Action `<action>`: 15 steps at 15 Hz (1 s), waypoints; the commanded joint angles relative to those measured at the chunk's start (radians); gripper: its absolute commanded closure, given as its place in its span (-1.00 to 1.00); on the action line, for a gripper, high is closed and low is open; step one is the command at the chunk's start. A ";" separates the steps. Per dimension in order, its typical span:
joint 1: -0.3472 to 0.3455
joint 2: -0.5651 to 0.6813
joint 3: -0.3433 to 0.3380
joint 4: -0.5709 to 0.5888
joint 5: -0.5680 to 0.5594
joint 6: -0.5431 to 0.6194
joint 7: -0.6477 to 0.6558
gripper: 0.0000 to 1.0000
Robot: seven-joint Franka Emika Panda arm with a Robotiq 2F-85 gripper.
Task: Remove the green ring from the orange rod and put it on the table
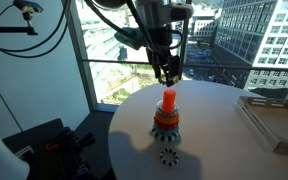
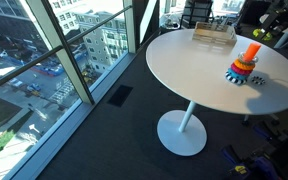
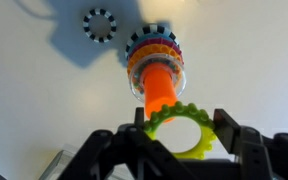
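Ring, striped black and white, lies alone on the table [image 3: 24, 90] at upper left of the wrist view; right of it the stack [image 3: 152, 48] sits at upper centre, rod [image 3: 162, 88] pointing down-frame. At lower centre the green ring [image 3: 184, 113] is pinched across its rim between the fingers [image 3: 226, 132], at the rod's tip; whether it is fully clear I cannot tell. It looks light, stiff plastic, toothed yet slick: best held by opposite outer edges, gently, lest it pop out or snag the rod

Daylight from windows [image 2: 54, 60], soft table [image 3: 24, 110] shadows, wrist view seemingly blurred.
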 commanded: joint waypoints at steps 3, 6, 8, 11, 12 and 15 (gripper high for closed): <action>0.031 -0.072 0.008 -0.038 0.025 -0.065 -0.078 0.11; 0.052 -0.086 0.015 -0.051 0.024 -0.093 -0.104 0.11; 0.062 -0.092 0.023 -0.061 0.016 -0.105 -0.109 0.11; 0.072 -0.095 0.030 -0.071 0.013 -0.110 -0.116 0.11; 0.075 -0.095 0.031 -0.073 0.012 -0.111 -0.120 0.11; 0.072 -0.068 0.036 -0.065 0.003 -0.093 -0.096 -0.39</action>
